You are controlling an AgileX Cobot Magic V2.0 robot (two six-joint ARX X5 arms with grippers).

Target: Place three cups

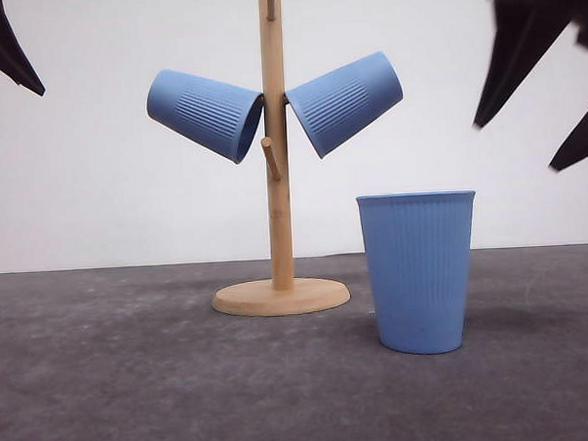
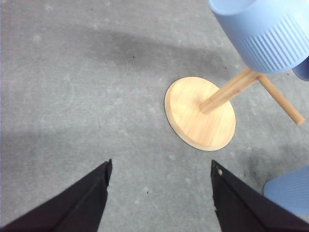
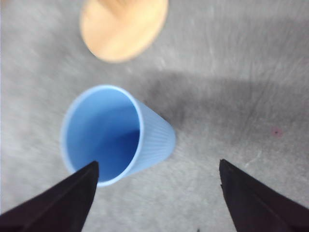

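Two cups already hung on the wooden rack [image 1: 276, 143], mouths over upper pegs: left cup [image 1: 204, 113] tilted with base up and toward the bench's left edge, right cup [image 1: 345, 101] mirrored toward the right edge, long axes slanting outward and up. Third cup [image 1: 419, 272] upright on the grey bench [image 1: 135, 374], mouth up, long axis vertical, just right of the rack's round base [image 1: 281, 297] and nearer the front edge. Free lower peg [image 1: 270, 158] pointing forward. Left gripper [image 2: 159, 193] spread wide, holding nothing, above bare bench beside the base. Right gripper [image 3: 157, 193] likewise spread, empty, hovering to the right of the standing cup. Best approach, likely: lower the right gripper around the ribbed wall, pinch gently mid-height, tip mouth toward the peg, avoid bumping the hung pair.
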